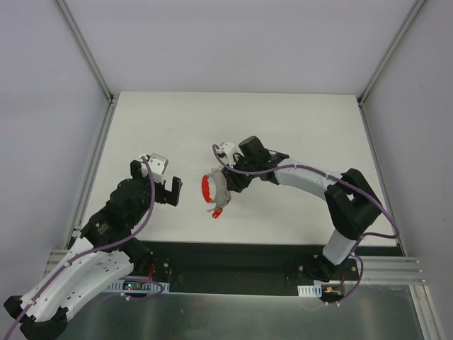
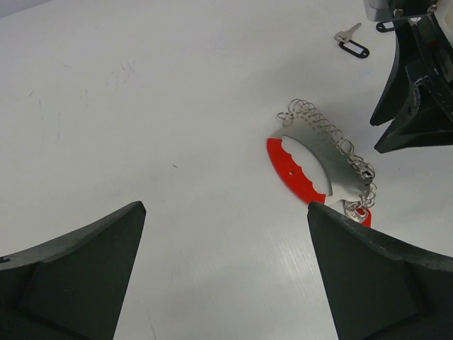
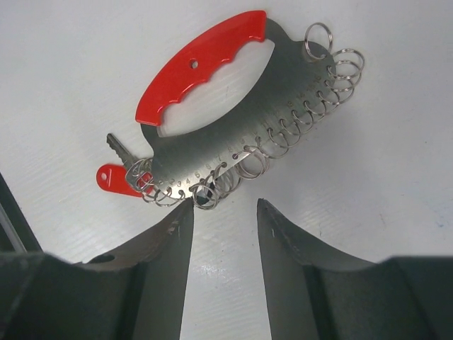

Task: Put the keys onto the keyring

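The keyring [image 3: 233, 134] lies flat on the white table: a red arc handle [image 3: 202, 67] on a grey metal plate, its curved edge lined with several small wire rings. It also shows in the top view [image 1: 212, 188] and in the left wrist view [image 2: 322, 152]. A red-tagged key [image 3: 117, 176] hangs on a ring at one end. My right gripper [image 3: 225, 207] is part open and empty, its fingertips just short of the ringed edge. My left gripper [image 2: 226, 207] is open and empty, left of the keyring. A black-tagged key [image 2: 352, 44] lies loose beyond it.
A second black tag [image 2: 386, 26] peeks out by the right arm's wrist [image 2: 417, 99]. In the top view the right arm [image 1: 304, 177] reaches in from the right and the left arm [image 1: 120, 209] from the lower left. Metal frame rails [image 1: 95, 163] border the table.
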Controlling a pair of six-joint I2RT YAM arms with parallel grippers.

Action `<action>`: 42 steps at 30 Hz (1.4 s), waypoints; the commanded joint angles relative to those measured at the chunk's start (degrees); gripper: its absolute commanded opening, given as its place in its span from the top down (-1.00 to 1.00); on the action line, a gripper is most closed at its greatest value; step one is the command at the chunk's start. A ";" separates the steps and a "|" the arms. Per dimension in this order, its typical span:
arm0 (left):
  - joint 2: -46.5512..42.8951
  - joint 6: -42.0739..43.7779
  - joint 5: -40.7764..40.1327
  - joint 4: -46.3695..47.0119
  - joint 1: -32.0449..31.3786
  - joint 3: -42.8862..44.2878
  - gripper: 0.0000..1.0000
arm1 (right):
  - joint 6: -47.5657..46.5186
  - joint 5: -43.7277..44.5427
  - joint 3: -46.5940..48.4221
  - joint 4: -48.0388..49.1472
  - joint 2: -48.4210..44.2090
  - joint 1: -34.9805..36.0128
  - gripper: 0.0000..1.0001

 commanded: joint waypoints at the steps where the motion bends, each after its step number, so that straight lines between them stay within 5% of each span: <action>1: 0.64 0.85 1.65 -0.18 2.13 0.89 -0.98 | 1.43 2.58 2.83 1.90 1.73 1.00 0.13; 33: 1.25 -0.38 8.95 -0.10 8.20 0.89 -0.98 | -0.68 9.17 8.98 -6.02 12.19 5.31 0.22; 42: 1.17 -0.55 9.39 -0.10 8.46 0.89 -0.98 | -0.07 11.36 8.46 -5.49 11.76 4.79 0.56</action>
